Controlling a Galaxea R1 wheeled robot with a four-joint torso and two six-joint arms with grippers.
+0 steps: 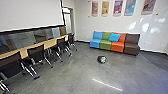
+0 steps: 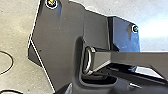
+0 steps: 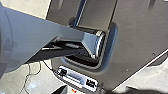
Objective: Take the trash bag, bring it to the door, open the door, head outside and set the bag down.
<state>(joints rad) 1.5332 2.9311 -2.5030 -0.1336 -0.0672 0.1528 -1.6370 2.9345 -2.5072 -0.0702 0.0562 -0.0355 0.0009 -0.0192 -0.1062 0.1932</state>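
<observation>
A small dark bundle with a whitish side, which looks like the trash bag (image 1: 101,59), lies on the grey floor in the head view, in front of the couch. A tall door frame (image 1: 72,21) stands in the back corner, left of the couch; whether its door is open I cannot tell. At the picture's edge in the left wrist view is a dark tip of what seems to be my left gripper (image 2: 66,89). A similar dark tip, seemingly my right gripper (image 3: 60,90), shows in the right wrist view. The bag is at neither of them.
Black chairs (image 1: 36,54) line a long wooden table (image 1: 50,42) on the left, below a large white screen (image 1: 30,13). A couch (image 1: 105,44) in blue, green, orange and brown stands against the back wall. Thin cables (image 3: 39,67) lie on the floor near the robot's base.
</observation>
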